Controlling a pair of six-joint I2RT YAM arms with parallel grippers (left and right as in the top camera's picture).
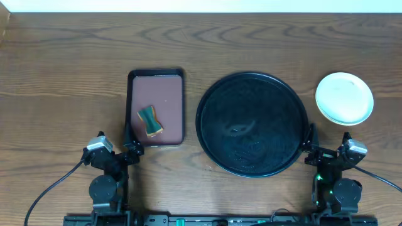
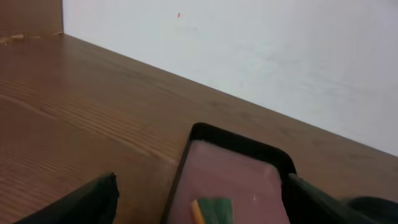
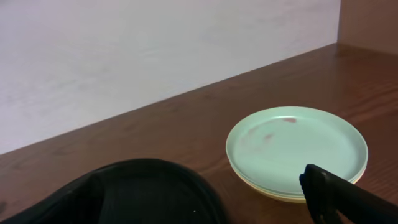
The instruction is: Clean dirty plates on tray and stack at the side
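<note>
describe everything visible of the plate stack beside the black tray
The plate stack is round, shallow, and looks like matte plastic. A pale mint-green plate lies on top, bearing faint reddish smears; a pale yellow rim shows beneath. It sits flat on the wooden table, apart from the black tray, untouched.

- You are looking at a brown wood-grain table (image 1: 63, 75), which is running back to a white wall (image 2: 280, 50) at its far edge.
- The round black tray (image 1: 251, 94) is sitting flat on the wood, right of centre.
- A small tray (image 1: 156, 85), reddish-brown with a black rim, is lying just left of it, with a strip of wood showing between them.
- The plates (image 1: 344, 98) are resting in a stack on the wood off the tray's far right side, near it but apart; a mint-green one is lying on top, carrying faint reddish marks.
</note>
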